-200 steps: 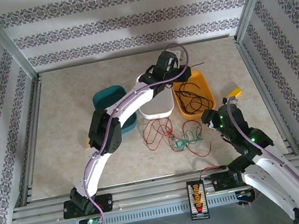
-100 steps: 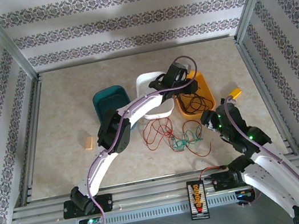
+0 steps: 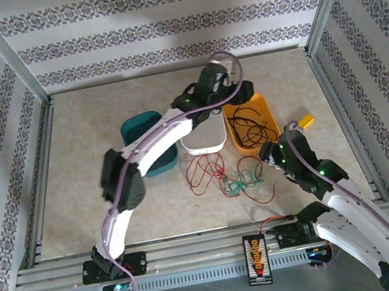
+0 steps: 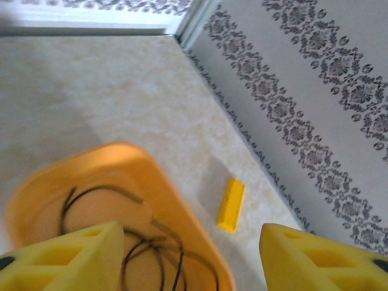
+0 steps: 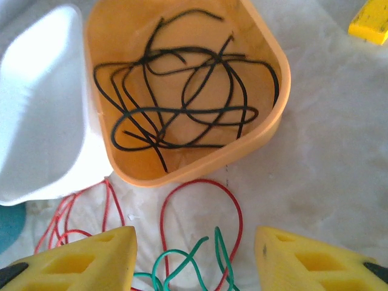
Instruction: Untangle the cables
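Note:
Red cables (image 3: 205,170) and green cables (image 3: 245,178) lie looped together on the table in front of the bins. Black cables (image 3: 253,127) sit coiled inside the orange bin (image 3: 270,113). My left gripper (image 3: 244,96) hangs open above the bin's far end, holding nothing; its wrist view looks down past the gripper (image 4: 191,267) at the bin rim (image 4: 154,182) and a black cable (image 4: 145,247). My right gripper (image 3: 268,153) is open over the tangle: between its fingers (image 5: 194,267) lie a red loop (image 5: 200,180) and a green cable (image 5: 217,233), just short of the orange bin (image 5: 267,130).
A white bin (image 3: 205,142) and a teal bin (image 3: 145,128) stand left of the orange one. A yellow block (image 3: 305,122) lies near the right wall, also seen as the yellow block (image 4: 231,204). A black connector strip (image 3: 256,261) with a red wire sits at the front rail.
The left gripper dipped down to the orange bin and has risen again to its far end. The black strand beside it a second ago is gone. The right arm barely moved.

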